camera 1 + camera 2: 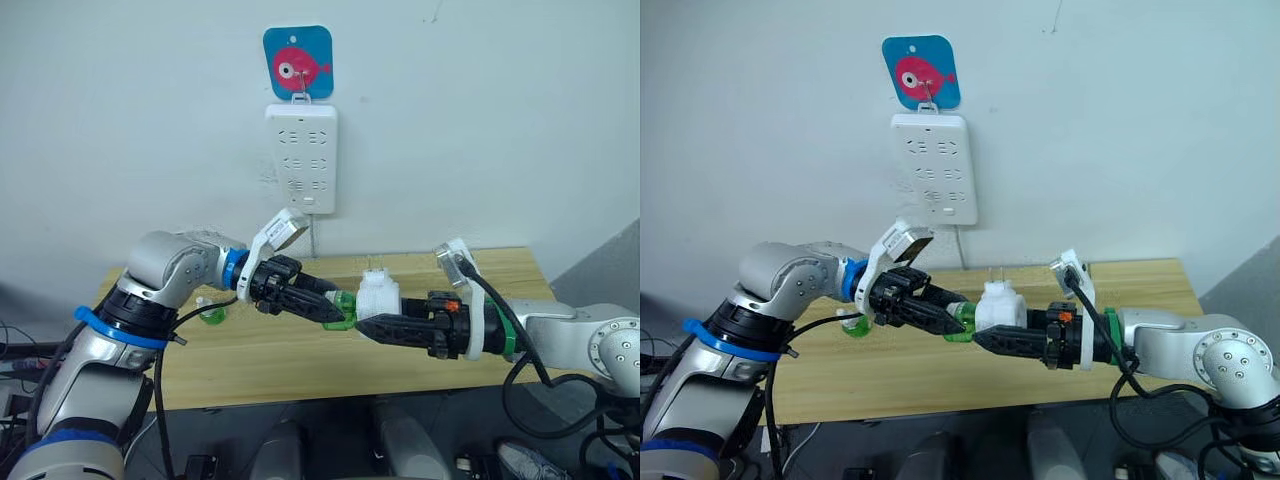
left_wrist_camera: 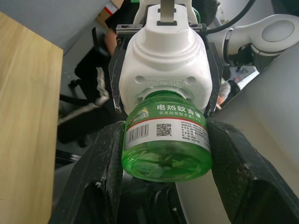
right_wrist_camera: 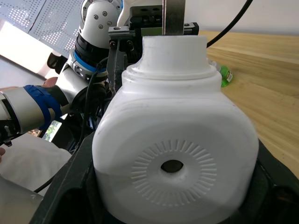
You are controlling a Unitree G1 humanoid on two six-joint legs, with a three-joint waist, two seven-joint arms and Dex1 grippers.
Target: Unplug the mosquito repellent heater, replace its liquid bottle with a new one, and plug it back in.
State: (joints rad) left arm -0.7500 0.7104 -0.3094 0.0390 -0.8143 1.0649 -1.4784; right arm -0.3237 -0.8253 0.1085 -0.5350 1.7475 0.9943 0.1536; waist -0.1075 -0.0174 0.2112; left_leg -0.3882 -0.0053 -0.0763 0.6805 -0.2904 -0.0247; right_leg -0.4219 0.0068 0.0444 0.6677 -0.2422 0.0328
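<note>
The mosquito repellent heater [image 1: 380,292], a small white rounded unit, hangs above the table with its prongs pointing up. My right gripper [image 1: 368,322] is shut on its body, and the vented round face [image 3: 173,167] looks at the right wrist camera. A green liquid bottle [image 2: 166,144] with a printed label sits with its neck in the heater's underside [image 2: 163,60]. My left gripper [image 1: 338,310] is shut on that bottle, with one finger [image 2: 105,175] on each side. A second green bottle [image 1: 211,313] lies on the table near my left forearm.
A white multi-socket power strip [image 1: 301,158] hangs on the wall under a blue fish sticker [image 1: 297,62], its cable dropping behind the wooden table [image 1: 300,360]. Both arms meet over the table's middle.
</note>
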